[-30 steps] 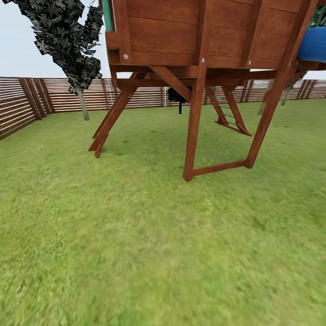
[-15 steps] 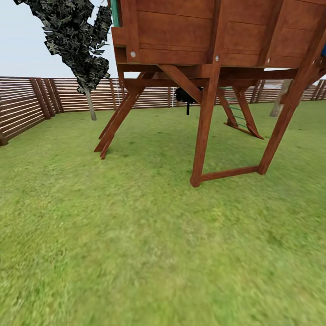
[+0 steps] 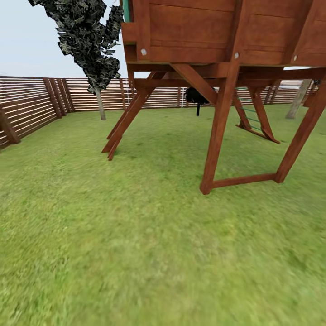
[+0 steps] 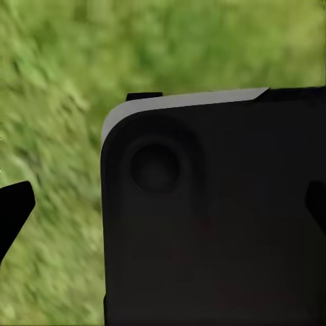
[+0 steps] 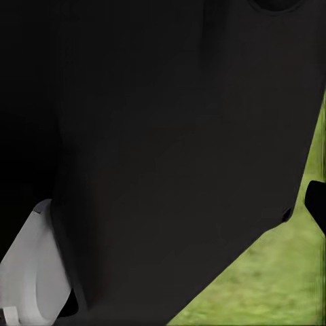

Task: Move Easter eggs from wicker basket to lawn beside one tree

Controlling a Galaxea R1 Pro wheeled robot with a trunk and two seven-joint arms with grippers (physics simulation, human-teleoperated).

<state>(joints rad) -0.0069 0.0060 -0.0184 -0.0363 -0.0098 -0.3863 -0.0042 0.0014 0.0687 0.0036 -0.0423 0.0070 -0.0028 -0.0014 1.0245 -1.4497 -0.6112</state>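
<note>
I am looking out from the head camera over the lawn (image 3: pixel 136 253), which fills the near ground and runs back to a slatted fence (image 3: pixel 40 97) along the far and left sides. A wooden play tower (image 3: pixel 226 40) stands ahead and to the right, its boxed deck up high, its slanted legs planted in the grass; the nearest leg (image 3: pixel 219 131) comes down roughly centre-right, joined by a low crossbar (image 3: pixel 244 180) to another leg further right. A ladder (image 3: pixel 253 120) with green rungs leans behind them, and something small and dark (image 3: pixel 196 96) stands on a post on the lawn beyond the deck; I can't make out what it is. Left of the tower, near the fence, stands a thin-trunked tree (image 3: pixel 88 36) with dark mottled foliage, and a pale trunk (image 3: pixel 299 99) leans at the far right by the fence. On the left wrist camera a dark robot body (image 4: pixel 217 217) blocks most of the frame, blurred grass around it, with a dark fingertip (image 4: pixel 13 210) at one edge and another at the opposite edge. I cannot tell whether that end effector is apart or together. The right wrist camera is likewise blocked by a dark body (image 5: pixel 163 136), with a white part (image 5: pixel 30 278) and a strip of grass; one dark tip (image 5: pixel 316 200) shows, and I cannot tell that end effector's state either.
</note>
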